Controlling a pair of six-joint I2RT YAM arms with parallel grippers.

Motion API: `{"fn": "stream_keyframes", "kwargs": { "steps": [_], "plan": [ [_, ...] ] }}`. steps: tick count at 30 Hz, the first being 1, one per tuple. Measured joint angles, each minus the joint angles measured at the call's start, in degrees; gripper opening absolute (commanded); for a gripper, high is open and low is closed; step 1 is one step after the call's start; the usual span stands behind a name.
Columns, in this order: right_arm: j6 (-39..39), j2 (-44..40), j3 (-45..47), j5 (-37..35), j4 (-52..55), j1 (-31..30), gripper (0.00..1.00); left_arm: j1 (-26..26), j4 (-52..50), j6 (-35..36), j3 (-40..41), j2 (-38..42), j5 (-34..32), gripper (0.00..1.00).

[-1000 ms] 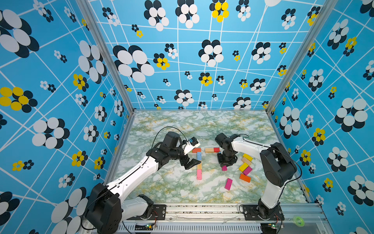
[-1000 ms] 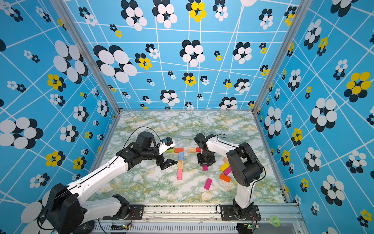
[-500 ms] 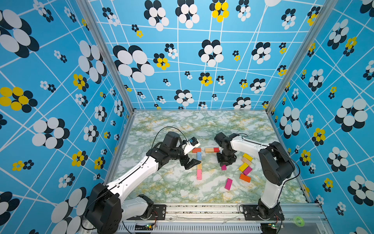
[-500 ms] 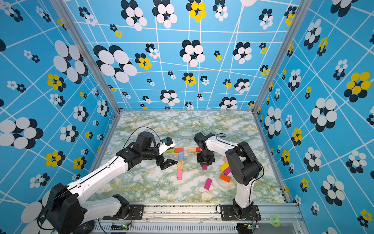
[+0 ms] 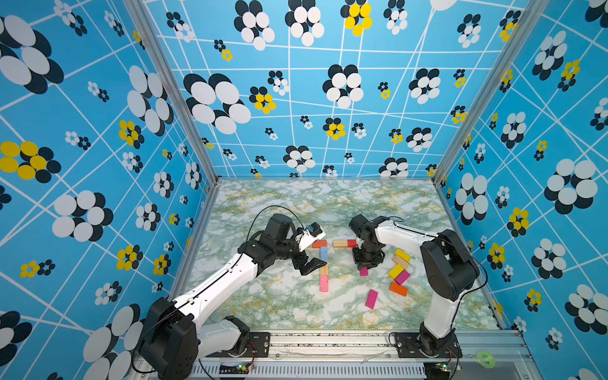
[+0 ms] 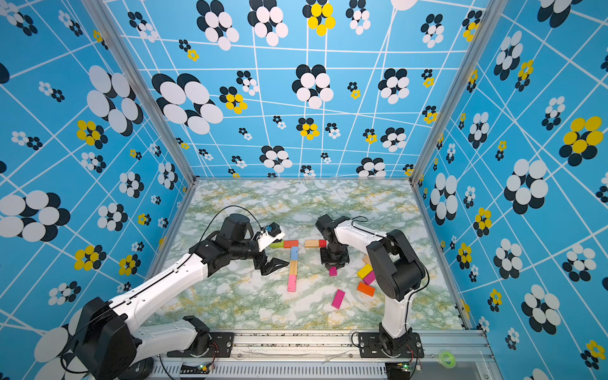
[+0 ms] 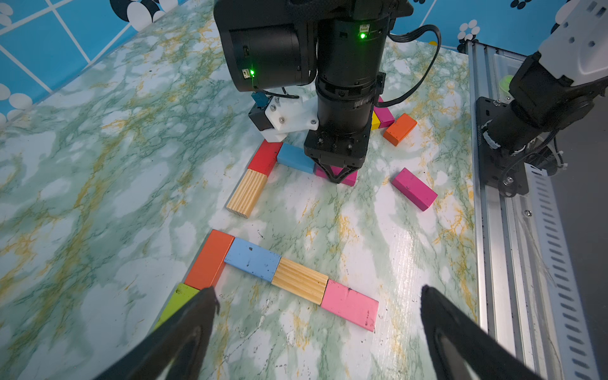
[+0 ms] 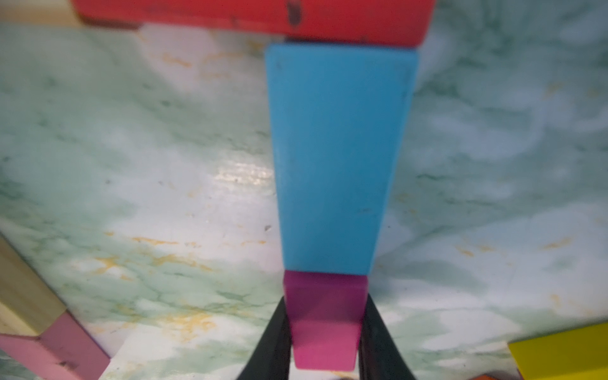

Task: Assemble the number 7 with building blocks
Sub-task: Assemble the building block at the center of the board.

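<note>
Marbled green surface (image 5: 279,204), nothing's budged: right jaws stay clamped on a small magenta wooden block (image 8: 324,325), flat light-blue block (image 8: 339,158) dead ahead, left jaws gaping, so placement's probably unfinished.

In both top views we see only a corner of the magenta block (image 5: 363,271) under the right hand (image 5: 367,264); the blue block (image 7: 294,158) touching it is hidden there. Our right wrist view is blurred, its red block (image 8: 250,16) cut off.
</note>
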State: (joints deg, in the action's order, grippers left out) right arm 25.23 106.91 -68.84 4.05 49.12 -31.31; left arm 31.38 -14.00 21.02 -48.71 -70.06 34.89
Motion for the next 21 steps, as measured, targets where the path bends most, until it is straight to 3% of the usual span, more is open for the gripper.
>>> {"fn": "stream_keyframes", "kwargs": {
  "steps": [8, 21],
  "plan": [
    [-0.02, 0.15, -0.02, 0.04, -0.04, 0.22, 0.41, 0.00, -0.24, 0.00, 0.00, 0.00, 0.00, 0.99],
    [0.39, -0.55, -0.33, -0.28, 0.04, 0.24, 0.86, 0.00, -0.39, 0.00, 0.00, 0.00, 0.00, 0.99]
  ]
}}
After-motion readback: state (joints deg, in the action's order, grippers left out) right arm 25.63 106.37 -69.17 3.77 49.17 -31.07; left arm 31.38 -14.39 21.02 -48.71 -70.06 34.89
